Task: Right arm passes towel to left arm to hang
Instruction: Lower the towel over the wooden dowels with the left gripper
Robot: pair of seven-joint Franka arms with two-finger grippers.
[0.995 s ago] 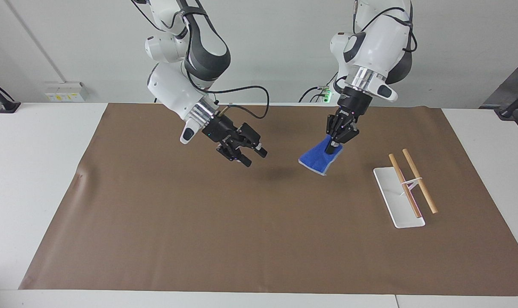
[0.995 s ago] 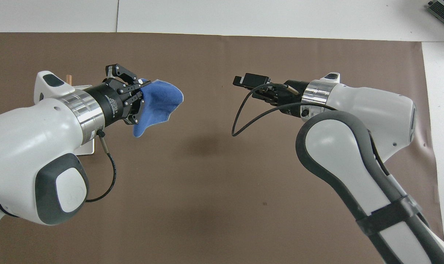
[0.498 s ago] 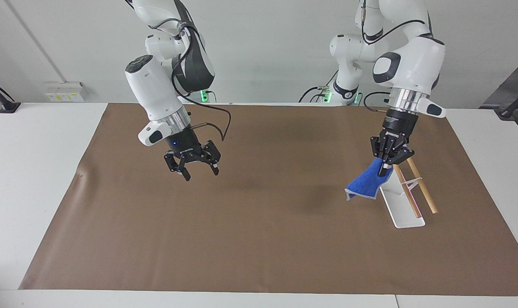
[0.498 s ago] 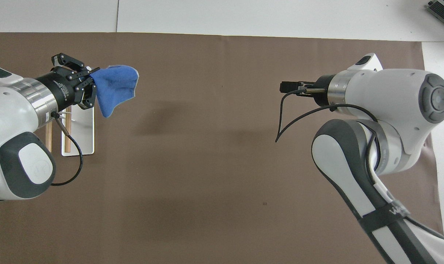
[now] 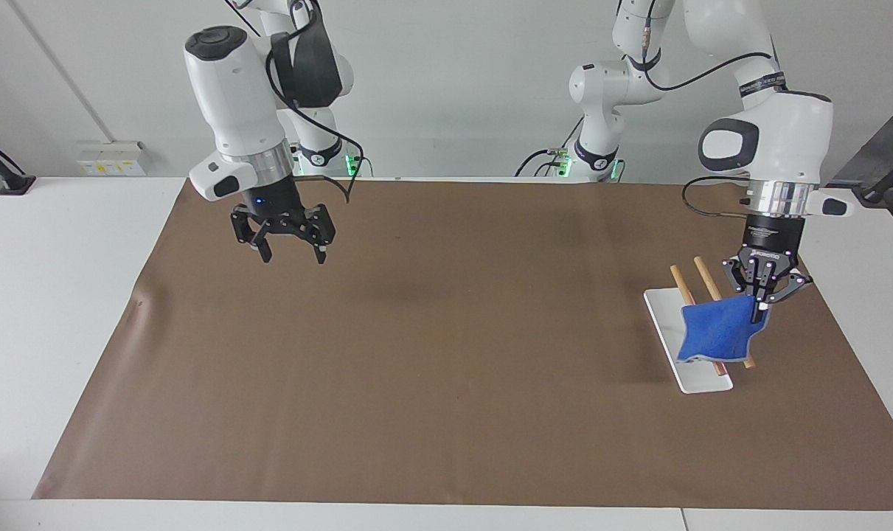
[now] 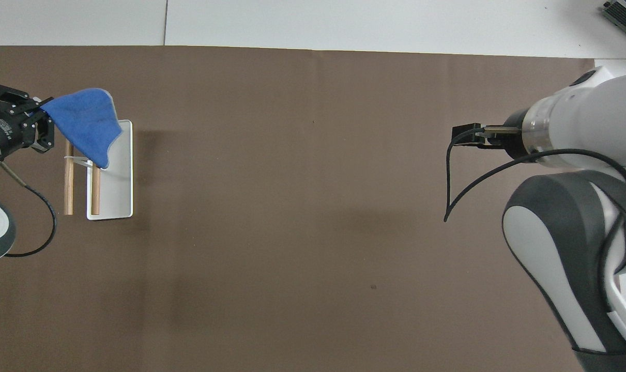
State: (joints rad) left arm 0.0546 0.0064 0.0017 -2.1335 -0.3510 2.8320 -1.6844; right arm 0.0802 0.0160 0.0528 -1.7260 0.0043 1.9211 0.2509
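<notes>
currently, as seen across the facing view from one side to the other:
right arm [image 5: 232, 88]: it is seen coming down from its base at the robots' edge, with the wrist pointed straight down.
right gripper [image 5: 291, 254]: it is held in the air over the brown mat [image 5: 417, 369], toward the right arm's end of the table [image 5: 48, 295]; the fingers are spread wide apart and nothing is held between them. in the overhead view only its tip [image 6: 465, 135] is shown past the wrist, with a black cable looped beneath it.
brown mat: most of the white table is covered by it.
rack [image 5: 686, 346]: a white flat base is set on the mat toward the left arm's end, and two wooden rods [image 5: 704, 284] are carried above it, side by side.
towel [image 5: 715, 333]: the bright-blue cloth is pinched by one corner and hangs down from that corner over the two rods and the white base; whether the rods are touched by it cannot be told. in the overhead view the towel [image 6: 85, 124] is draped over the rods' ends farther from the robots.
left gripper [image 5: 760, 310]: it is pointed down at a slant over the rack, its fingertips pressed together on the towel's corner while the outer links splay sideways.
left arm [image 5: 778, 147]: it is reached out from its base to above the rack.
</notes>
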